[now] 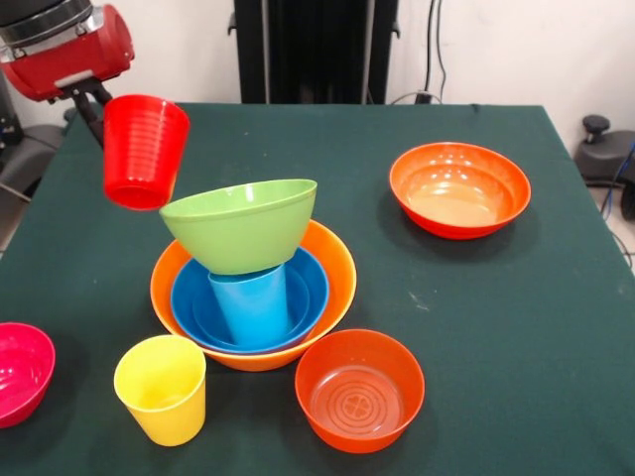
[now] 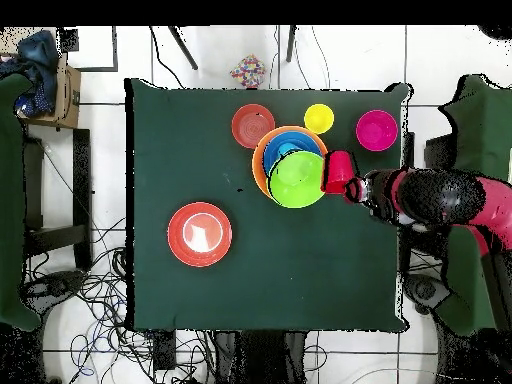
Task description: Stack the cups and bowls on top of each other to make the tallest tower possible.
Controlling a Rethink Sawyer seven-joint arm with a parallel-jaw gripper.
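Robot hand (image 1: 99, 107) clamped on red ribbed plastic tumbler (image 1: 144, 151), held aloft beside tilted lime green bowl (image 1: 241, 224), which rests on upright light blue tumbler (image 1: 252, 302) inside blue bowl (image 1: 306, 296), nested in largest pale orange bowl (image 1: 337, 268), yellow tumbler (image 1: 162, 389) alone on counter (image 1: 516, 327), both views show red arm (image 2: 440, 196).

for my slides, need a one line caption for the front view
Gripper holds the red cup beside a tilted lime green bowl perched on a light blue cup in the tower.

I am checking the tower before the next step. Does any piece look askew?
Yes. The lime green bowl sits tilted on the upright light blue cup, not nested level. The red cup, held up beside it, also leans.
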